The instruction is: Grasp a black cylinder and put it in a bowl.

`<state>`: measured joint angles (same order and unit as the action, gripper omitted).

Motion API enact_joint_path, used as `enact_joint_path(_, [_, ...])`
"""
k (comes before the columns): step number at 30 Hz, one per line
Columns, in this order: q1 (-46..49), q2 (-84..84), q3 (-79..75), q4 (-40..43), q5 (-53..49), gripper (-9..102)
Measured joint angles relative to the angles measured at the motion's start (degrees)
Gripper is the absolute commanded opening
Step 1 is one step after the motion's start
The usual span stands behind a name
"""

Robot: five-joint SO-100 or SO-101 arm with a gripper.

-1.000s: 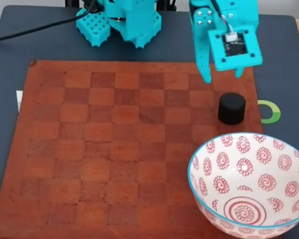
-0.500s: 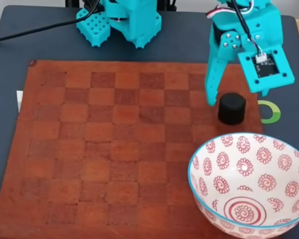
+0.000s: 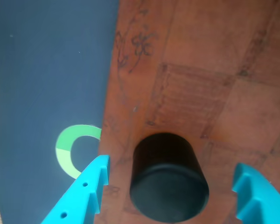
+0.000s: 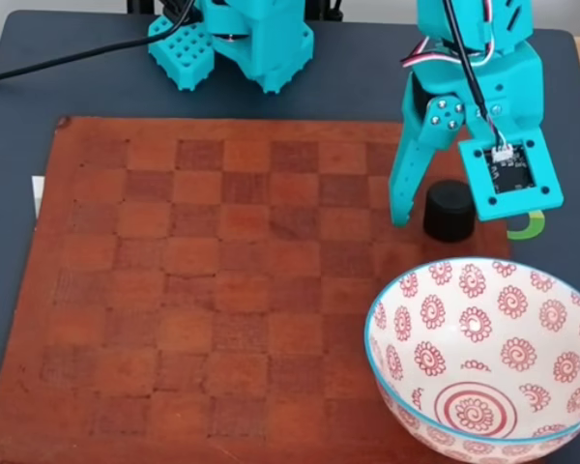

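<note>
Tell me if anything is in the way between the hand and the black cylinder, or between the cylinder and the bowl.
Nothing visible. The hand is open with the black cylinder between its fingers, and only bare chessboard separates it from the bowl.

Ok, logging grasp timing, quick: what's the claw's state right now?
Claw: open, one finger on each side of the black cylinder, not gripping it.
</note>
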<state>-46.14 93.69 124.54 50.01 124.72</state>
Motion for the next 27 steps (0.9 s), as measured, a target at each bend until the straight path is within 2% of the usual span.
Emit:
enact_joint_path(4, [0.00, 0.00, 0.00, 0.26, 0.00, 20])
enact_joint_path(15, [0.18, 0.00, 0.44, 0.53, 0.00, 16])
enact_joint_path(27, [0.18, 0.00, -5.01, 11.95, 0.18, 16])
